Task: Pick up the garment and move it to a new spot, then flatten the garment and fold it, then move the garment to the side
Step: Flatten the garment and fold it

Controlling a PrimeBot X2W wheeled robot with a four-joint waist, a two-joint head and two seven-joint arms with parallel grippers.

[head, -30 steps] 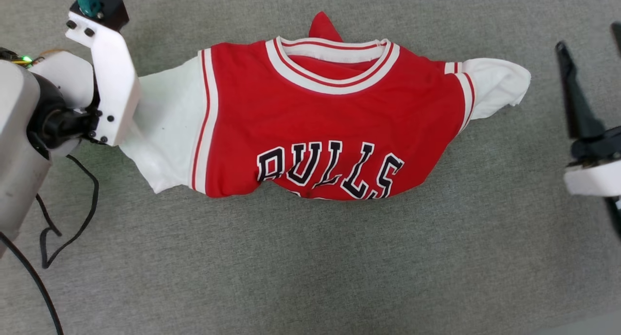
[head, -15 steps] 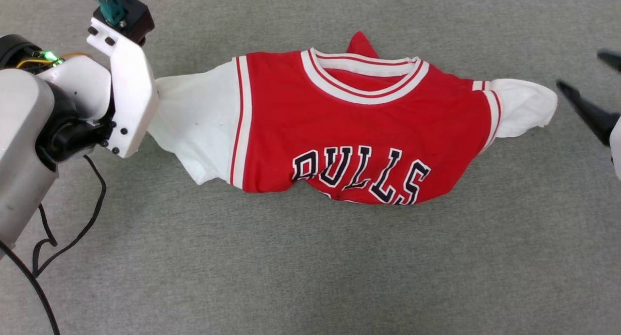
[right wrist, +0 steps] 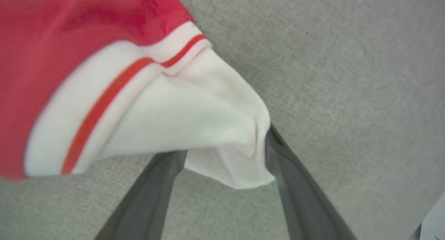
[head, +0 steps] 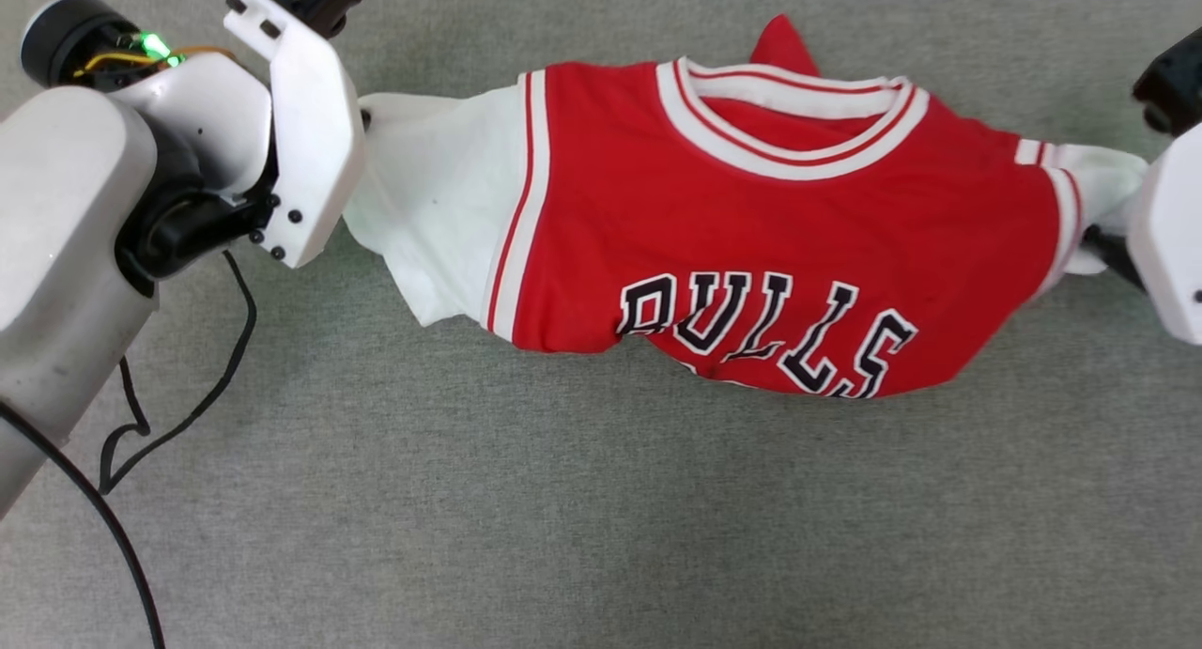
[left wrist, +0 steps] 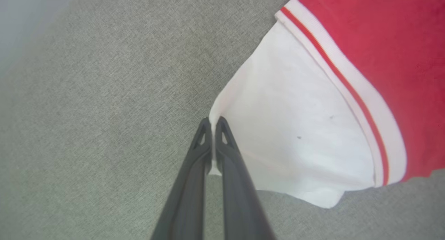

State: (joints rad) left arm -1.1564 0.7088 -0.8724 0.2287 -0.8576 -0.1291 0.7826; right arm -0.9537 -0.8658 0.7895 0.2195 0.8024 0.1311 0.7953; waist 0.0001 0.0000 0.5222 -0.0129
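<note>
Since 1 s ago: my right gripper [right wrist: 222, 142], then well apart from the garment [head: 751, 226], now straddles its right white corner, jaws wide, gripping nothing yet. My left gripper [left wrist: 212, 123] stays pinched shut on the left white corner; I judge this anchors that end for a 2-point lift. The garment lies lettering up on the grey carpet [head: 563, 517]. Count: 1 garment, 2 grippers, 2 black cables [head: 188, 414].

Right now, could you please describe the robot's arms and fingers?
Left arm: pale grey shell, white angular wrist bracket, black joint, green light, loose black cables. The left gripper has long, dark grey, tapering fingers with triangular cut-outs near the tips; the right gripper looks alike.
</note>
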